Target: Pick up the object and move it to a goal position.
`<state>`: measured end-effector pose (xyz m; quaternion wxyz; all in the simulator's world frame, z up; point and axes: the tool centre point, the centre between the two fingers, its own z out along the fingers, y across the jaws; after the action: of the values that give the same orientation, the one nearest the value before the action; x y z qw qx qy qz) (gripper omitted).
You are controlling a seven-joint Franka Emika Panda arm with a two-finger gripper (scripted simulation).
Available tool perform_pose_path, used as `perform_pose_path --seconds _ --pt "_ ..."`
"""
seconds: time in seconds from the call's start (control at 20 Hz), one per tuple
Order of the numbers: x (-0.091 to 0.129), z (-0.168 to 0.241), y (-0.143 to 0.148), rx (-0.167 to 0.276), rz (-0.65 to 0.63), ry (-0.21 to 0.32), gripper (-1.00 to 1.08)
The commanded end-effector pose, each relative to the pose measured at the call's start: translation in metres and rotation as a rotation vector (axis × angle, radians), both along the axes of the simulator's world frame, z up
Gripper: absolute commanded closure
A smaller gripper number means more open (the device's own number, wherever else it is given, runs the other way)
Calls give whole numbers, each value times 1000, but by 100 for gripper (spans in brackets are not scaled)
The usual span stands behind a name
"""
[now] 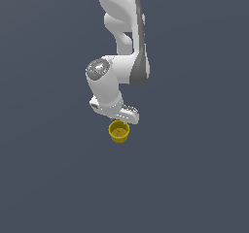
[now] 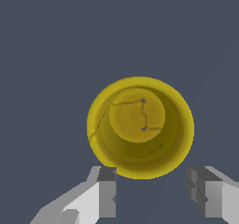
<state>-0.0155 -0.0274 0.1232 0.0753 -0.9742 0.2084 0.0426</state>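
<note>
The object is a small yellow cup point(image 1: 118, 131), upright on the dark grey floor, just under the white hand of the arm. In the wrist view I look straight down into the cup point(image 2: 140, 127), seeing its round base and flared rim. My gripper point(image 1: 122, 122) hovers right above the cup's rim. Its two fingers point(image 2: 107, 192) stand apart, one on each side near the cup's edge, and nothing is between them. The gripper point(image 2: 153, 192) is open and the cup is not held. No goal marker shows.
The flat dark grey floor point(image 1: 194, 178) surrounds the cup in both views. The white arm point(image 1: 124, 28) comes down from the top of the exterior view.
</note>
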Motion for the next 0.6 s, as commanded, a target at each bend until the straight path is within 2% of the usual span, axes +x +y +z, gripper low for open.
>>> perform_pose_path --seconds 0.0,0.3,0.55 --pt "-3 -13 -13 22 -96 22 -20" --pt "-8 -32 -32 54 -239 56 -20" --pt "-9 -37 -37 61 -276 65 -20"
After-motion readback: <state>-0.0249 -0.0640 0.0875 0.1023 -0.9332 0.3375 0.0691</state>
